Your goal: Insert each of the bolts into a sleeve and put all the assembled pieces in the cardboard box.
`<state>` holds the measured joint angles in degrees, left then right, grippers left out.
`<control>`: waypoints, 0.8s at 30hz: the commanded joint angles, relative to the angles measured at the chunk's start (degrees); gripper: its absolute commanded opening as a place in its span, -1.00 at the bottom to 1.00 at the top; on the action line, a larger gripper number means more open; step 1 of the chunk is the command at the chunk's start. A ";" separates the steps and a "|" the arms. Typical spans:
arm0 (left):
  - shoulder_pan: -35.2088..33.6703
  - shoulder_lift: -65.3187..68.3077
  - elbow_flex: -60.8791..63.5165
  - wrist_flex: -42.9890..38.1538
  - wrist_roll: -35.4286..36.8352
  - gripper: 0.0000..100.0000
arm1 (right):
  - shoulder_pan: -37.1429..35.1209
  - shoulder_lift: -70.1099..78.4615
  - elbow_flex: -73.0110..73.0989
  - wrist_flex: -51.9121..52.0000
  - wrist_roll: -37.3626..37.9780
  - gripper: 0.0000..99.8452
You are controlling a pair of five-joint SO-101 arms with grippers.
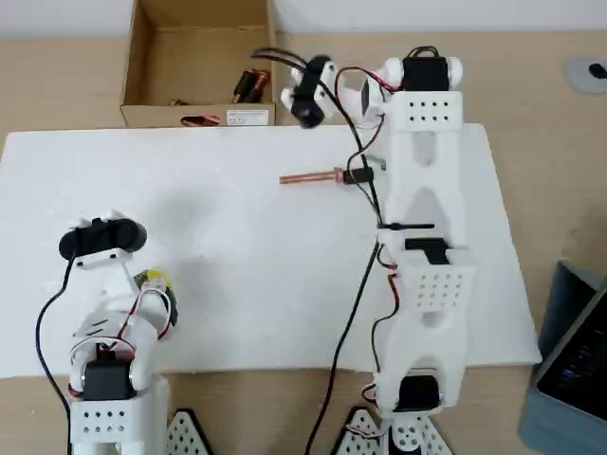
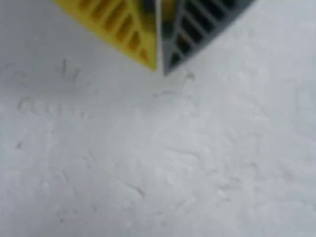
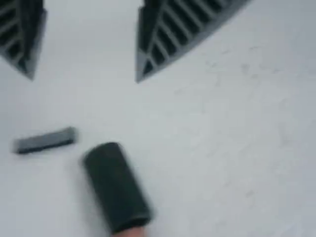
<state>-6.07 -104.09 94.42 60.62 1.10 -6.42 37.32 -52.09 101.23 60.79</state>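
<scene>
right hand point(image 3: 86, 76) spread apart near black sleeve point(image 3: 116, 190), left hand point(image 2: 159, 66) pressed together over white mat point(image 2: 148, 163)

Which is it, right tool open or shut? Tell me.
Open: the right tool has its fingers well apart, mat showing between.

A glossy coppery metal bolt point(image 1: 308, 177) is seen on the white mat point(image 1: 190, 227) (matt, faintly rough); the cardboard box point(image 1: 156, 115) beyond the mat looks dull.

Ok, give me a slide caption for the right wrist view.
Open right gripper close to a dark sleeve on the white mat.
</scene>
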 commanded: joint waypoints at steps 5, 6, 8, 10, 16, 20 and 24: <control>-0.53 -0.31 -0.09 -0.18 0.18 -1.00 | -0.22 -4.44 7.25 0.79 7.91 -0.68; -0.53 -0.31 -0.09 -0.18 0.18 -1.00 | -0.40 -4.44 8.13 0.79 8.79 -0.68; -0.53 -0.31 -0.09 -0.18 0.18 -1.00 | -0.66 -4.44 9.63 0.09 10.64 -0.68; -0.53 -0.31 -0.09 -0.18 0.18 -1.00 | -1.10 -4.44 11.38 -1.58 12.04 -0.68; -0.53 -0.31 -0.09 -0.18 0.18 -1.00 | -2.24 -4.44 17.19 -7.56 14.07 -0.68; -0.53 -0.31 -0.09 -0.18 0.18 -1.00 | -2.95 -4.26 18.24 -10.99 14.07 -0.68; -0.53 -0.31 -0.09 -0.18 0.18 -1.00 | -3.03 -2.51 17.45 -12.92 14.86 -0.68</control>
<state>-6.07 -104.09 94.42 60.62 1.10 -8.70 37.32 -33.98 89.80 75.03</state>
